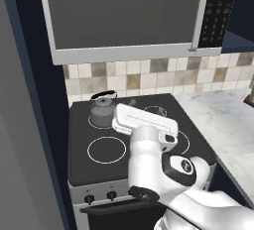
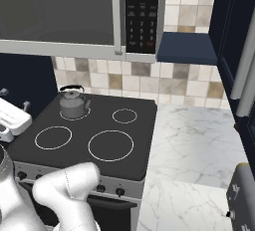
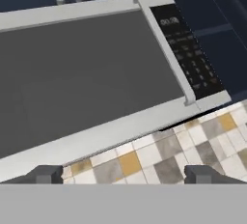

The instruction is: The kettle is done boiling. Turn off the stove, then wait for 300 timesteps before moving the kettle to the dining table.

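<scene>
The kettle (image 1: 102, 111) (image 2: 73, 105), squat grey metal with a black arched handle, stands on the back-left burner of the stove (image 1: 79, 159) (image 2: 144, 115). Black knobs (image 1: 111, 194) (image 2: 119, 191) line the stove's silver front panel. My gripper (image 1: 144, 117) (image 2: 14, 99) (image 3: 124, 175) hovers over the cooktop, to the right of the kettle and clear of it. It points up and back at the wall. Its jaws are open wide with nothing between the fingertips (image 3: 48, 174). The dining table is out of view.
A silver microwave (image 1: 124, 16) (image 2: 60, 11) (image 3: 87, 73) hangs above the stove, over a tiled backsplash (image 3: 159, 155). A marble counter (image 1: 223, 120) (image 2: 194, 140) runs to the stove's right, with a silver appliance (image 2: 244, 195) at its near end. A dark wall (image 1: 30, 125) closes the left side.
</scene>
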